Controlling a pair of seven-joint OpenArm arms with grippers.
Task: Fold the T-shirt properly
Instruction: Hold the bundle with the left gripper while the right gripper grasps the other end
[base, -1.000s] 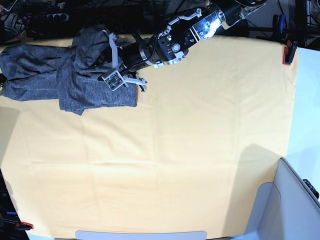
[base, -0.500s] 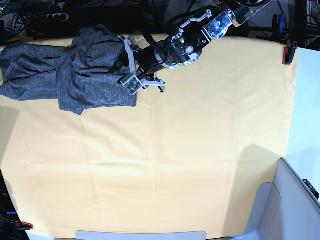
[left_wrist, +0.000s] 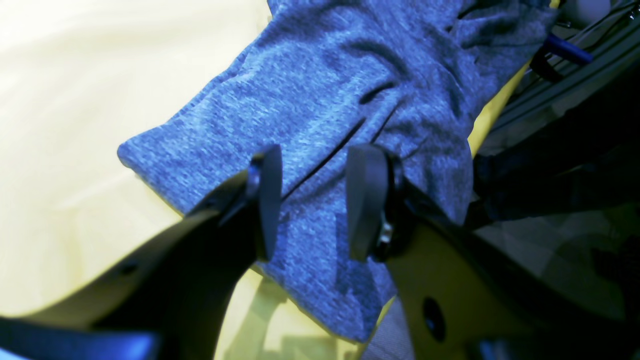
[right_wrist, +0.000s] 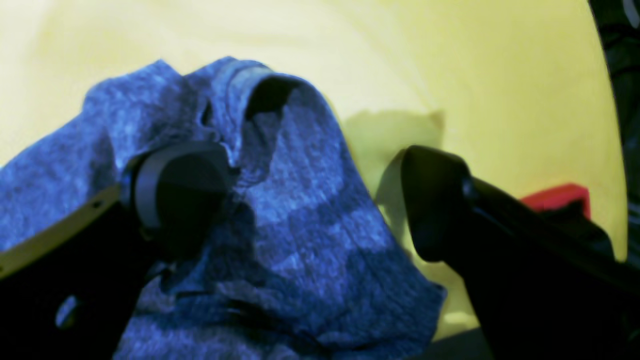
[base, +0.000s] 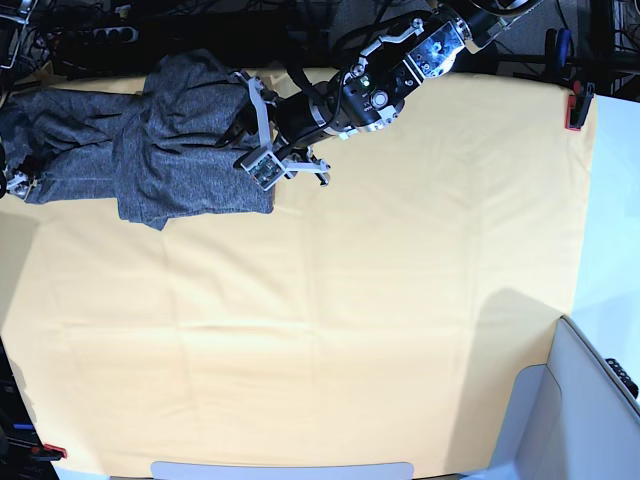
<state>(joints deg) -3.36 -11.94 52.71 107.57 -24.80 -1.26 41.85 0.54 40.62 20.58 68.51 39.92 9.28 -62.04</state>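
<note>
The grey T-shirt (base: 170, 150) lies bunched and partly folded at the far left of the yellow cloth (base: 380, 280), one sleeve trailing to the left edge. My left gripper (base: 255, 130) hovers at the shirt's right edge. In the left wrist view the left gripper (left_wrist: 315, 200) is open, the fabric (left_wrist: 330, 90) lying beneath it and nothing pinched. My right gripper (right_wrist: 305, 195) stands wide open over the sleeve end (right_wrist: 280, 235). Its left pad (right_wrist: 180, 185) hovers above the fabric near the cuff (right_wrist: 265, 90).
Red clamps (base: 575, 110) (base: 50, 451) pin the cloth at its far right and near left corners, and one (right_wrist: 555, 195) shows behind my right gripper. A grey bin (base: 590, 400) stands at the near right. Cables and dark gear (base: 100, 35) line the far edge.
The left gripper drew back rightward off the shirt to its right edge, then stayed still. The sleeve end at the far left has narrowed and shifted slightly.
</note>
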